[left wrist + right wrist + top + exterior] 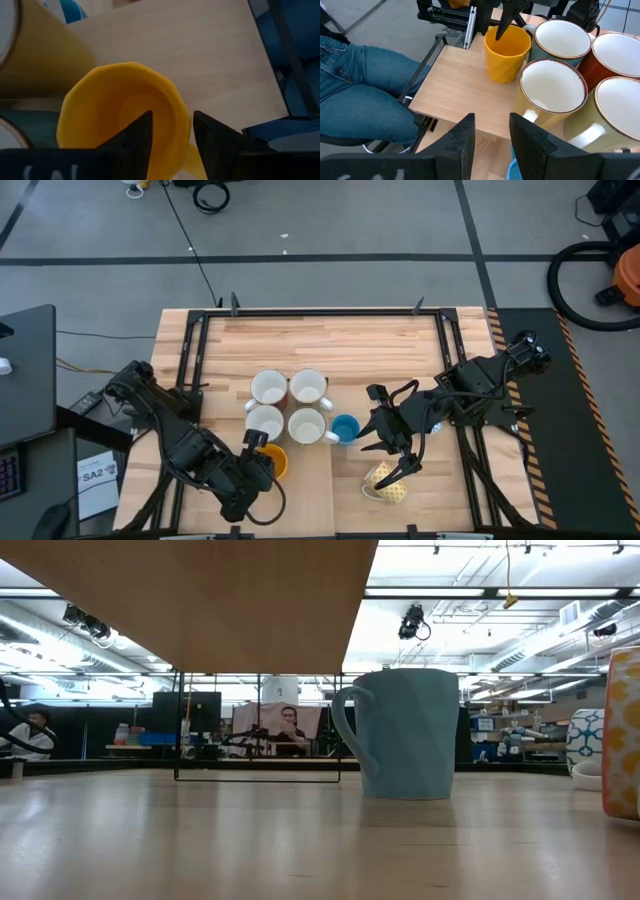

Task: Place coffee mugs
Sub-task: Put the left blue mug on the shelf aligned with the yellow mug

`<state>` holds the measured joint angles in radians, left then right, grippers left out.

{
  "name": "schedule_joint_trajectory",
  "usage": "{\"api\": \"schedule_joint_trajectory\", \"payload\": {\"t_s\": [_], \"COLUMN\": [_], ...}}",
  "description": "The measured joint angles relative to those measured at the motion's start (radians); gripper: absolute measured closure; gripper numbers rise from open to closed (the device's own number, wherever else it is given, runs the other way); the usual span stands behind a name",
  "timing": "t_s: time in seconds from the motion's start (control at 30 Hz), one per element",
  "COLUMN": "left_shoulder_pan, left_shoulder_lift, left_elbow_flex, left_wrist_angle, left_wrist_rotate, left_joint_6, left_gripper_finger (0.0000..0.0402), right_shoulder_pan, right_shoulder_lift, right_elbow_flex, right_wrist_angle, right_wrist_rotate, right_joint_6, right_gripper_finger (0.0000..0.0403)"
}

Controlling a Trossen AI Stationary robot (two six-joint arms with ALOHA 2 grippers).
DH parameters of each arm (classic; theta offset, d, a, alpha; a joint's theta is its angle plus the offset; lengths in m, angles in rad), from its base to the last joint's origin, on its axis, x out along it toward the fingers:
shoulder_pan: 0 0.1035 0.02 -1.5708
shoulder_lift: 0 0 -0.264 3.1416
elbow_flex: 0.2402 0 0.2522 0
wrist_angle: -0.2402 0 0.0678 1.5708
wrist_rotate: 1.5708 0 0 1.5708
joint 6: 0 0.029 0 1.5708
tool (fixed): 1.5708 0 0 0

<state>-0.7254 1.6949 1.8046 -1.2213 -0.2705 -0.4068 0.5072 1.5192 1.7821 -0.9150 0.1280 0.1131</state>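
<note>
An orange-yellow mug (274,461) (120,110) stands upright near the table's front edge. My left gripper (256,446) (172,135) is open over the mug's rim, one finger inside the mug and one outside. Several mugs with white insides (287,406) (552,90) stand close together in a block at mid-table. A bright blue mug (344,428) stands to their right. A yellow patterned mug (385,482) sits near the front edge. My right gripper (385,455) (492,135) hangs open above the table between these two, with nothing between its fingers. My left gripper comes from above, slanting down. Its fingers (135,137) straddle the orange-yellow mug's rim wall (177,120), one inside and one outside. Whether either finger touches the wall, I cannot tell. The mug stands on a raised wooden shelf on its base.
A person in blue jeans (365,80) sits close to the table's edge beside the orange-yellow mug. A black frame (320,312) runs around the wooden top. In the low view a pale blue mug (405,730) stands upright, with patterned mugs (622,730) at the right.
</note>
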Motion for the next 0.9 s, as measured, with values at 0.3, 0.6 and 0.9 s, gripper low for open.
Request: {"api": "schedule_joint_trajectory", "payload": {"t_s": [0.3, 0.6, 0.9], "left_shoulder_pan": [-0.02, -0.154, -0.394], "left_shoulder_lift": [-0.057, -0.183, -0.212], "left_elbow_flex": [0.072, 0.087, 0.052], "left_wrist_angle": [0.0, -0.114, -0.34], "left_wrist_rotate": [0.002, -0.161, -0.474], "left_joint_6": [-0.028, -0.126, -0.482], "left_gripper_finger": [0.0253, 0.0253, 0.0253], "right_shoulder_pan": [0.0, 0.003, 0.005], "right_shoulder_lift": [0.0, 0.0, -0.001], "right_elbow_flex": [0.0, 0.0, -0.173], "right_wrist_angle": [-0.036, -0.082, -0.056], "right_wrist_rotate": [0.0, 0.0, 0.059], "right_joint_6": [0.0, 0.118, 0.343], "right_gripper_finger": [0.0276, 0.0276, 0.0276]}}
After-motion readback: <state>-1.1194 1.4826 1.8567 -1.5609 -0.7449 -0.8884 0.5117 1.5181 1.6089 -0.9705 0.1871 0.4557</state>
